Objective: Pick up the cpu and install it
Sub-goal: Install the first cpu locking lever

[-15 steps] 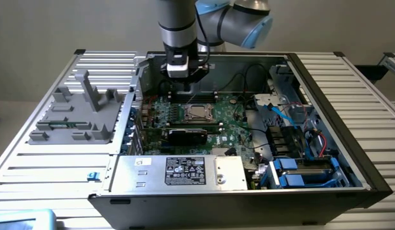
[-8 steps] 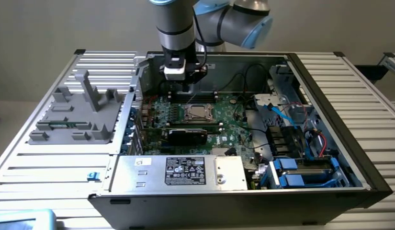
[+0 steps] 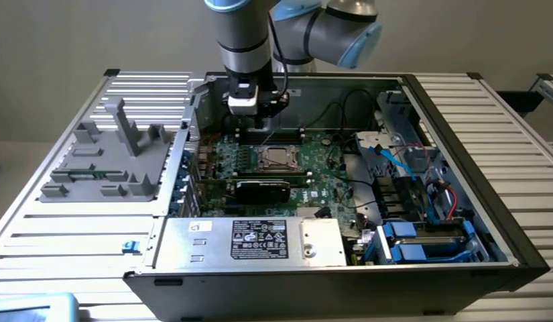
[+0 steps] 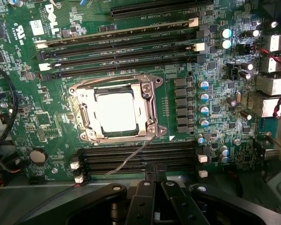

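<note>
Cpu: a flat square chip with a smooth, bright silver top, lying level inside the socket frame, a rectangle of shiny stamped metal with rounded screw corners. A thin bare wire lever slants out from the frame's edge. The frame is mounted on a green motherboard crowded with small cylindrical capacitors and flanked on two sides by long, narrow black memory slots.

The gripper, made of matte black angular links, has its two fingers pressed together tip to tip, and it hangs above the board just beside the socket, apart from the chip.

In the exterior view the arm reaches down into an open metal computer case. Near the socket sit a black rectangular graphics card and a silver boxy power supply. On the exterior view's left, a grey moulded plastic tray rests on a ribbed aluminium table.
</note>
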Controlling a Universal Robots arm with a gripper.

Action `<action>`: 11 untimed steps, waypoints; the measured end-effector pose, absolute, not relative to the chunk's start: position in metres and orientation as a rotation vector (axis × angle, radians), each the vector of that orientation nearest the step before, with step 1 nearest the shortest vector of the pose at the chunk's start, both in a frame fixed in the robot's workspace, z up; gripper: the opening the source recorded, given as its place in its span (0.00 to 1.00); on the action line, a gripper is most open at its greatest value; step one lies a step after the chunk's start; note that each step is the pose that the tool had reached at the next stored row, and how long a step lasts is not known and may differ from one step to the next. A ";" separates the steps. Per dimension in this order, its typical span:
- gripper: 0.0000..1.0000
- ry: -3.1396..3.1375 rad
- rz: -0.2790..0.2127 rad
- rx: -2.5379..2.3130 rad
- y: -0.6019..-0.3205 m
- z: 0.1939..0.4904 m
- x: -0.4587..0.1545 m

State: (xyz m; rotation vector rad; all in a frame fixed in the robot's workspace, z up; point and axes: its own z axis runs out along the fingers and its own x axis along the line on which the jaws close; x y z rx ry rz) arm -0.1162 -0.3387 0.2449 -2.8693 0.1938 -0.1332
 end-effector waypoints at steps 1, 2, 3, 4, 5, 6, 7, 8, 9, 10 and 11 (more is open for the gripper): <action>0.11 0.194 -0.136 -2.869 -0.339 0.245 -0.116; 0.11 0.197 -0.143 -2.868 -0.339 0.244 -0.116; 0.11 0.204 -0.149 -2.867 -0.339 0.243 -0.116; 0.11 0.214 -0.155 -2.866 -0.339 0.243 -0.116; 0.11 0.226 -0.160 -2.865 -0.339 0.243 -0.116; 0.11 0.236 -0.164 -2.863 -0.339 0.242 -0.117; 0.11 0.241 -0.167 -2.862 -0.339 0.241 -0.117; 0.11 0.244 -0.169 -2.862 -0.339 0.240 -0.118; 0.11 0.247 -0.170 -2.862 -0.339 0.238 -0.119; 0.11 0.250 -0.172 -2.861 -0.339 0.237 -0.120; 0.11 0.253 -0.175 -2.861 -0.339 0.236 -0.121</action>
